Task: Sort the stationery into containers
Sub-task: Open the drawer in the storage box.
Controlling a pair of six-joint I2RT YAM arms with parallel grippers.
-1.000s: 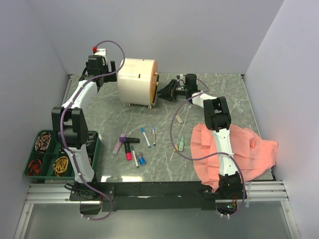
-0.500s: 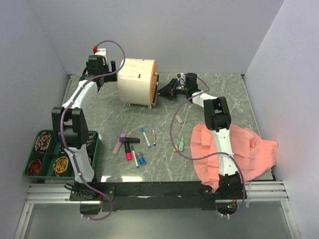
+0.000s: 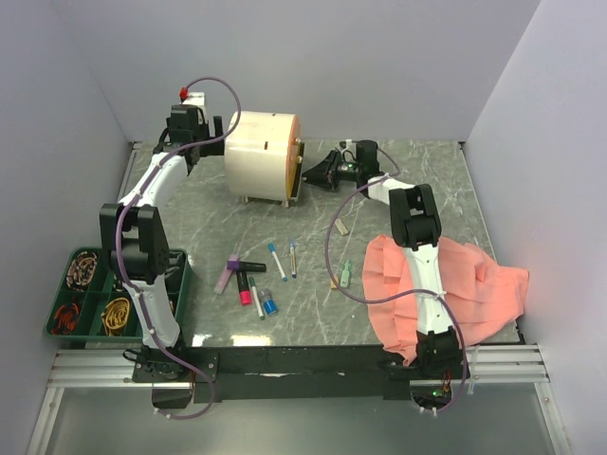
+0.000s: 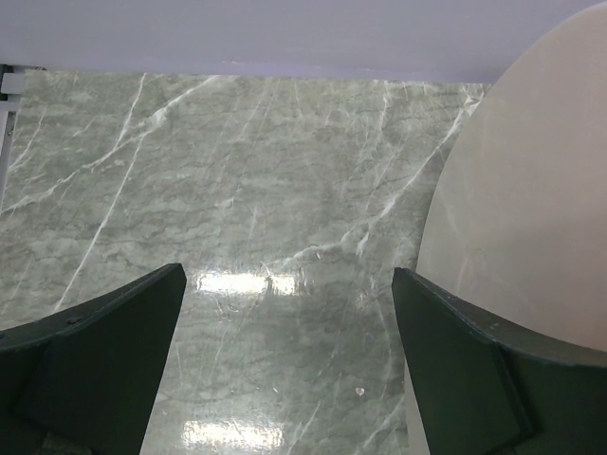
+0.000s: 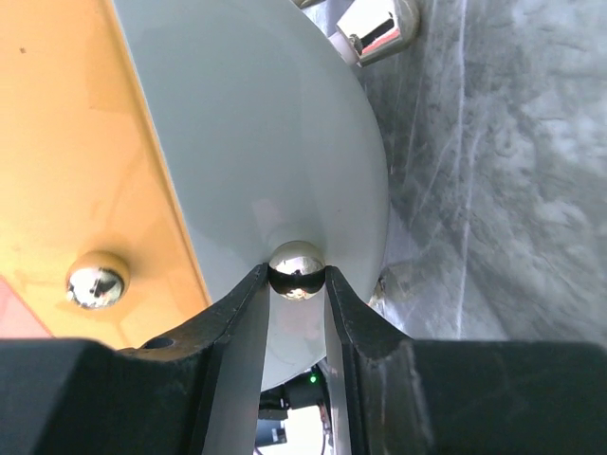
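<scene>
The cream drum-shaped cabinet (image 3: pixel 258 156) is standing on short feet near the far edge of the grey-green marble table (image 3: pixel 417 180), toward the far left corner, with its yellow-orange front (image 3: pixel 295 159) facing the right edge. The right gripper (image 3: pixel 315 173) is reaching in from the right and pinching a small chrome knob (image 5: pixel 296 269) between its black fingers (image 5: pixel 242 318). In the right wrist view that knob is sitting at the rim of a pale curved panel (image 5: pixel 256 123), beside a yellow-orange drawer face (image 5: pixel 85 142) that is carrying a second chrome knob (image 5: pixel 95 280).

The left gripper (image 3: pixel 211 133) is hovering at the far left corner, just behind the cabinet's closed cream back (image 4: pixel 531 209). Its jaws are standing spread, with bare marble showing between them and nothing gripped.

The stationery is lying loose toward the near edge, around the middle of the table: a purple marker (image 3: pixel 227 274), a black-and-pink marker (image 3: pixel 246 282) and white pens with blue caps (image 3: pixel 276 261) are clustering together. A tan eraser (image 3: pixel 340 226) and a small green piece (image 3: pixel 346 276) are lying farther right, the green piece just beside the salmon-pink cloth (image 3: pixel 465 294), which is covering the near right corner. A dark green compartment tray (image 3: pixel 64 284) is sitting on the near left corner.
</scene>
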